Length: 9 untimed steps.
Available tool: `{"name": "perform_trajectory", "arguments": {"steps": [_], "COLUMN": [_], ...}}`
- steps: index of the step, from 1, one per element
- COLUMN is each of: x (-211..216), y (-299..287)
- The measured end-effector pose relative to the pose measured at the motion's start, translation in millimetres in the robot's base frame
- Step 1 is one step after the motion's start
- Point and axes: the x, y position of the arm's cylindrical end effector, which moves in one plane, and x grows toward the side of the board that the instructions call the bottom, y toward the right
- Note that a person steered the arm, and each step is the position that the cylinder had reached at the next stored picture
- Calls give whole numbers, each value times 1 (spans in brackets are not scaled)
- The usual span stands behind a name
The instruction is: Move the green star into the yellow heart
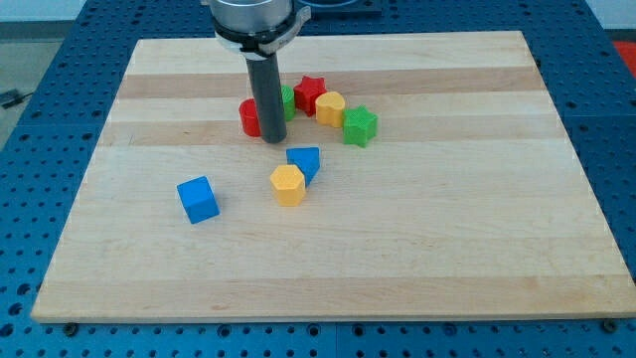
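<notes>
The arm enters from the view's top, only its lowest part in sight: a pale grey cylindrical housing with a black ring beneath it. From this hangs the straight dark rod, upright. My tip (273, 138) stands at the table (417, 249) surface, toward the view's upper left of the table's middle. The rest of the arm lies outside the view's top edge.
</notes>
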Motion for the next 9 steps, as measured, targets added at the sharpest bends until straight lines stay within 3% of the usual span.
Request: {"name": "perform_trajectory", "arguments": {"steps": [2, 3, 5, 9], "x": [44, 44, 20, 15], "y": [111, 149, 152, 108]}}
